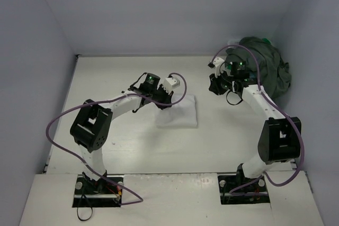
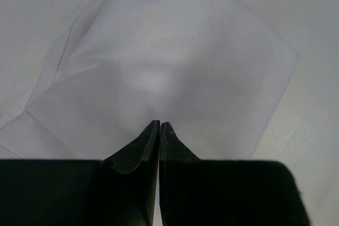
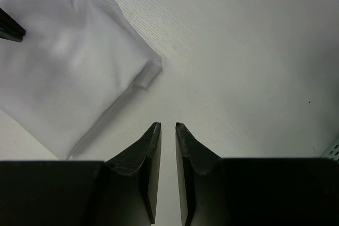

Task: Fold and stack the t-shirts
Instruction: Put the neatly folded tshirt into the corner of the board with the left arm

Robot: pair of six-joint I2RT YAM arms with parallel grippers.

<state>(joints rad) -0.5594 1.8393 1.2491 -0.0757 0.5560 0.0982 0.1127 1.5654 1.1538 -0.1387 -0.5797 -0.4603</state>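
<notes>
Top view: a white t-shirt [image 1: 179, 112], folded to a compact rectangle, lies flat near the centre of the table [image 1: 132, 141]. A crumpled heap of dark olive-grey t-shirt [image 1: 267, 70] sits at the table's 2 o'clock corner, against the back and right walls, well apart from the white one.

The left gripper [image 1: 167, 99] hangs over the 11 o'clock corner of the white t-shirt. Left wrist view: the left gripper [image 2: 160, 124] has its jaws pressed together tip to tip, with no cloth between them. The white t-shirt [image 2: 175, 67] fills the field beyond the tips, from 9 to 2 o'clock.

The right gripper [image 1: 214, 86] is between the two garments, at 2 o'clock from the white t-shirt and just beside the dark heap. Right wrist view: the right gripper [image 3: 168, 126] shows a narrow slit between its jaws, holding nothing, over bare table [image 3: 254, 51]. A folded corner of the white t-shirt [image 3: 69, 67] lies at 11 o'clock from the tips, apart from them.
</notes>
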